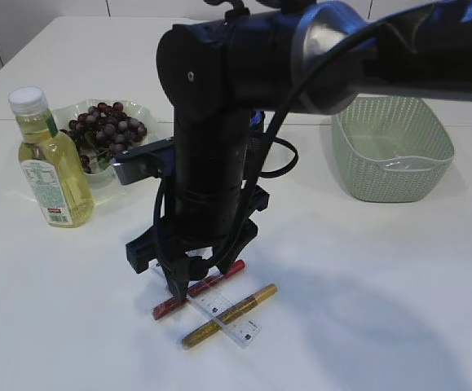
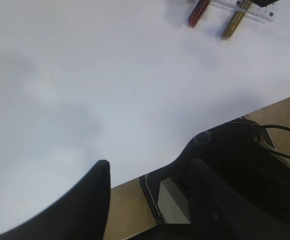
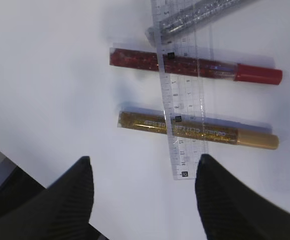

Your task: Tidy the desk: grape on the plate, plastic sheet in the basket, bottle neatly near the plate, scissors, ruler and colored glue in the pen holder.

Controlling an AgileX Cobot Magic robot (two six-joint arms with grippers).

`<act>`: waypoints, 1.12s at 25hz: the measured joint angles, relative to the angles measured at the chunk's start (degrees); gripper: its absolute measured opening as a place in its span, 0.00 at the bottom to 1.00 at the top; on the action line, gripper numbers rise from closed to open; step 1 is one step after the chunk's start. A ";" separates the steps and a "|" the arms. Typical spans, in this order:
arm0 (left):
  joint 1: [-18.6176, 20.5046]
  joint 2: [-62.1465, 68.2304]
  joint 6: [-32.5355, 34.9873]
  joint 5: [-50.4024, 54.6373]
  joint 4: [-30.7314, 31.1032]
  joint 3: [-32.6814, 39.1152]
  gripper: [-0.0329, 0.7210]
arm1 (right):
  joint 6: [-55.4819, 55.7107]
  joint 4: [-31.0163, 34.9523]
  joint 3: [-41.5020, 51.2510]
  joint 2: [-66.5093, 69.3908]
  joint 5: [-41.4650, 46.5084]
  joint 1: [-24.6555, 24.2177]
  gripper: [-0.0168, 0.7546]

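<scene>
With our right gripper (image 3: 145, 200) spread and empty above the clear plastic ruler (image 3: 182, 100), which lies across the red glitter glue tube (image 3: 195, 66) and gold glitter glue tube (image 3: 200, 131) on the white tabletop (image 3: 49, 75), closing could nudge the ruler or roll both tubes.

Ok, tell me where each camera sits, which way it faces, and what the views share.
Exterior: raised in front of the table, looking down at a slant at bottle, grapes, basket; right arm fills the middle.
Left wrist: above the table edge, looking across the table; own jaws below.
Right wrist: looking down on the ruler; open jaws below.
All three show ruler and glue pens.
</scene>
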 joint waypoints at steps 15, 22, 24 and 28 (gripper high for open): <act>0.00 0.00 0.00 0.05 -0.22 0.00 0.54 | 3.23 -0.12 -4.43 7.96 -0.32 0.00 0.67; 0.00 0.00 0.00 0.05 -0.22 0.00 0.54 | 5.97 -3.91 -4.98 9.13 -0.32 0.00 0.67; 0.00 0.00 0.00 0.05 -0.22 0.00 0.55 | 6.31 -4.56 -5.12 9.24 -0.42 0.00 0.67; 0.00 0.00 0.00 0.05 -0.22 0.00 0.56 | 6.53 -4.89 -5.14 10.03 -0.42 0.00 0.67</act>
